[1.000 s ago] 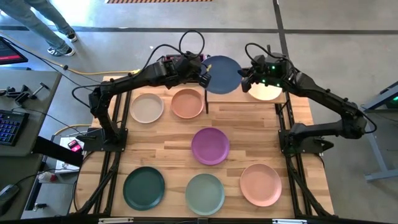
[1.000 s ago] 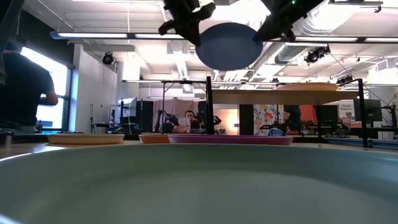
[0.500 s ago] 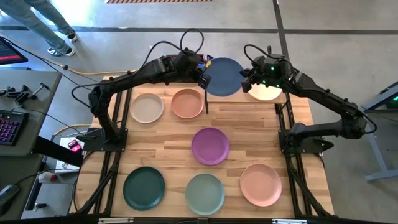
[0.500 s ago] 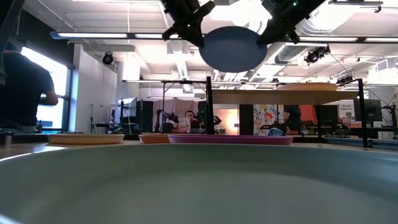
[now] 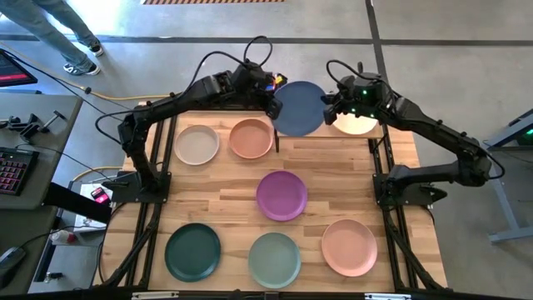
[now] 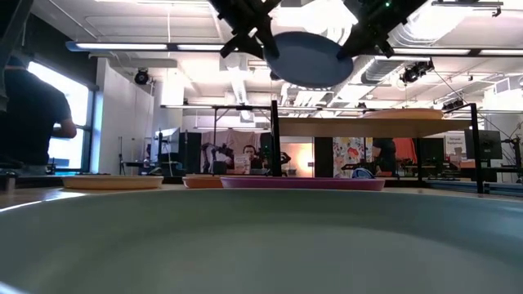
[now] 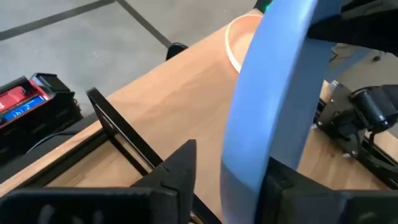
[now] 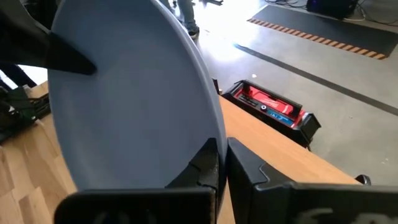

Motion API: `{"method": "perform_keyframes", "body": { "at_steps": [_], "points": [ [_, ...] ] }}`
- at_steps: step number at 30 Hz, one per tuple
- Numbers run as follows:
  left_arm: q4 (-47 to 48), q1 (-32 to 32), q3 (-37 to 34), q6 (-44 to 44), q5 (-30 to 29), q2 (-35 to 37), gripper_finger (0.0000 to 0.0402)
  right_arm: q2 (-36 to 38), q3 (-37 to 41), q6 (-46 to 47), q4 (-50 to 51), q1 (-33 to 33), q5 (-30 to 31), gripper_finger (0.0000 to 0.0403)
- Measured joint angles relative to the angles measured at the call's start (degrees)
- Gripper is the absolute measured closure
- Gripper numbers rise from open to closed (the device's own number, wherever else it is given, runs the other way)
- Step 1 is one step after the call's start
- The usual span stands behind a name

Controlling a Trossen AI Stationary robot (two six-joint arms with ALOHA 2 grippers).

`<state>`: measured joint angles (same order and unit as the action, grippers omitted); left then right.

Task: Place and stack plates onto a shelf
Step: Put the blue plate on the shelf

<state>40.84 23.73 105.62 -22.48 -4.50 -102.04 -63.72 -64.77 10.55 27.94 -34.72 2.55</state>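
Blue plate [image 5: 298, 107] held aloft over shelf [image 5: 326, 143] at far edge of worktop, between both tools. Right tool [image 5: 327, 107] clenched on plate's right rim; left tool [image 5: 272, 101] at left rim, fingers parted, released. Cream plate [image 5: 356, 123] on shelf, just right. Free slot directly below; right arm nearer.

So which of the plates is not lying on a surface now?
The blue plate: it is up in the air above the shelf, pinched by the right claw. All others lie flat.
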Motion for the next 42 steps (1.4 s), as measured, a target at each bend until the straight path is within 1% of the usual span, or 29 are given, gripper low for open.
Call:
{"method": "perform_keyframes", "body": {
  "at_steps": [5,13,20,24,29,33,42],
  "points": [
    [-0.2,0.6,0.0,0.1,0.2,1.7,0.0275,1.6,0.0,0.1,0.8,-1.8,0.0,0.0402],
    [-1.2,0.9,0.0,4.2,-0.7,6.7,0.0273,2.7,0.0,4.5,5.0,-6.2,0.6,0.0402],
    [1.2,-0.1,0.0,8.3,-0.2,10.8,0.0273,2.4,0.0,8.8,5.8,-7.2,5.6,0.0402],
    [3.9,-1.6,0.0,8.9,-0.2,12.4,0.0273,0.6,0.0,11.8,6.7,-7.3,6.3,0.0402],
    [8.7,-4.0,0.0,12.3,-0.2,14.4,0.0273,-3.3,0.0,15.2,7.7,-7.3,6.9,0.0402],
    [11.7,-5.7,0.0,12.6,-0.1,15.2,0.0273,-5.6,0.0,18.0,9.0,-7.3,8.0,0.0403],
    [14.2,-7.0,0.0,14.2,-0.5,15.5,0.0273,-9.2,0.0,20.6,9.4,-7.3,8.2,0.0403]
  ]
}}
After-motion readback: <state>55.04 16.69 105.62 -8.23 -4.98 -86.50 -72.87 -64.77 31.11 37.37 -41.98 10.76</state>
